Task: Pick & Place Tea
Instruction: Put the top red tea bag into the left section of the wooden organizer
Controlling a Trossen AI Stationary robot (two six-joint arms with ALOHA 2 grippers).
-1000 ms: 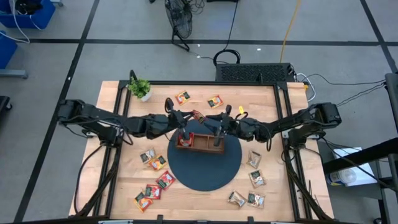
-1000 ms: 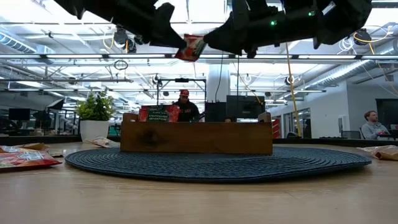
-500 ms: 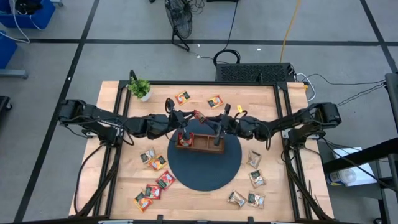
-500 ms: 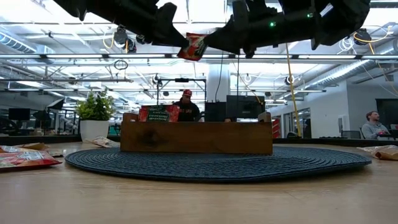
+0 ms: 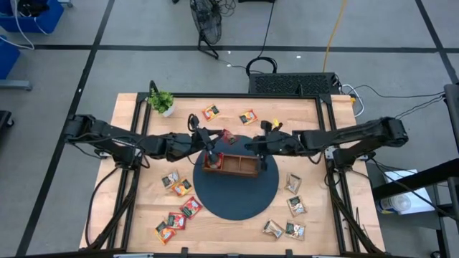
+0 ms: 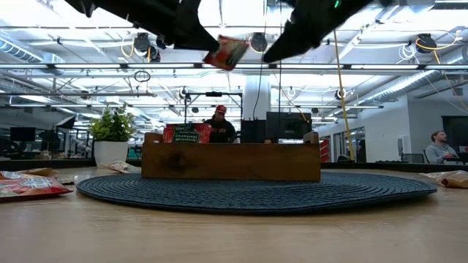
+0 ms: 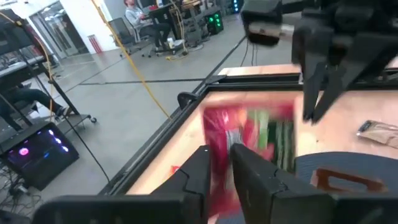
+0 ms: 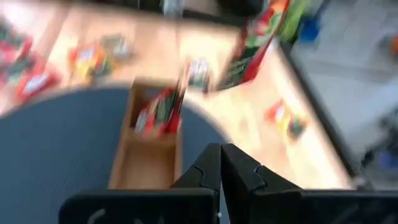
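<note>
Spanning the wooden table (image 5: 143, 208), sachets (image 5: 176, 218) lie scattered — open-plan office behind.

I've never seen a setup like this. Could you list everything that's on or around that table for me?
Table: one, light wood, under both arms.
Round mat: one, dark blue, table centre.
Wooden tray: one, brown, on the mat.
Tray sachet: at least one, red, in the tray's end compartment on the left arm's side.
Loose sachets: eleven on the wood; five red, orange or beige left of the mat, four beige-and-green right of it, two orange at the far edge.
Held sachet: one, red, in the air above the tray.
Potted plant: one, green, far left corner.
People: two, in the room beyond.
Left gripper: jaws on the held sachet.
Right gripper: jaws shut, empty, in the air near the held sachet.
</note>
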